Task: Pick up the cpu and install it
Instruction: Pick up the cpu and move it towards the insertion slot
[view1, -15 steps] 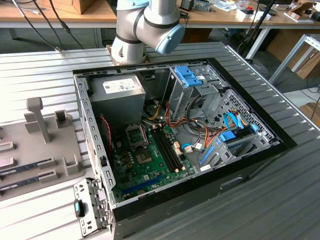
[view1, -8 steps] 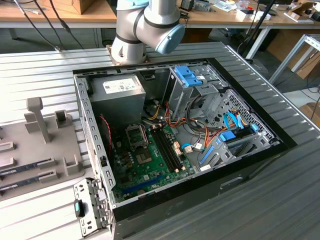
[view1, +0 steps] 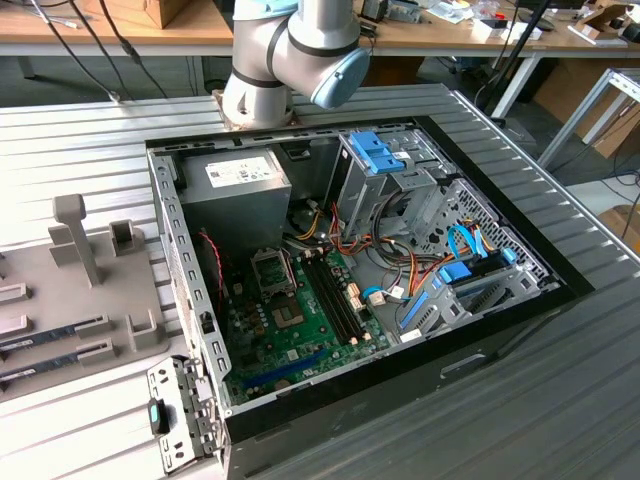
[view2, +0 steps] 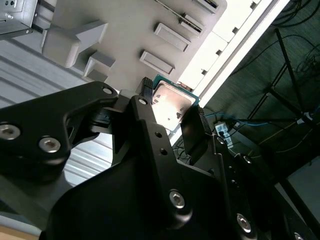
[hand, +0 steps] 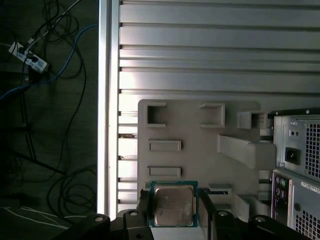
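Observation:
The cpu (hand: 172, 205), a small square chip with a silver top and a thin green rim, sits between my gripper's (hand: 173, 212) two black fingers in both wrist views. The gripper (view2: 170, 107) is shut on the cpu (view2: 172, 102), one finger on each of two opposite edges. It hangs over the grey holder tray (hand: 200, 150), near the tray's edge. In the exterior view the open computer case (view1: 500, 330) shows the green motherboard with its metal-framed socket (view1: 285, 315). The arm's base joints (view1: 290, 50) stand behind the case.
The grey tray (view1: 90, 330) lies on the ribbed metal table at the exterior view's left, with raised pegs and memory sticks (view1: 50, 338). Inside the case are a grey power-supply box (view1: 235, 190), blue drive brackets (view1: 385, 155) and loose cables. Floor cables (hand: 45, 75) lie beyond the table edge.

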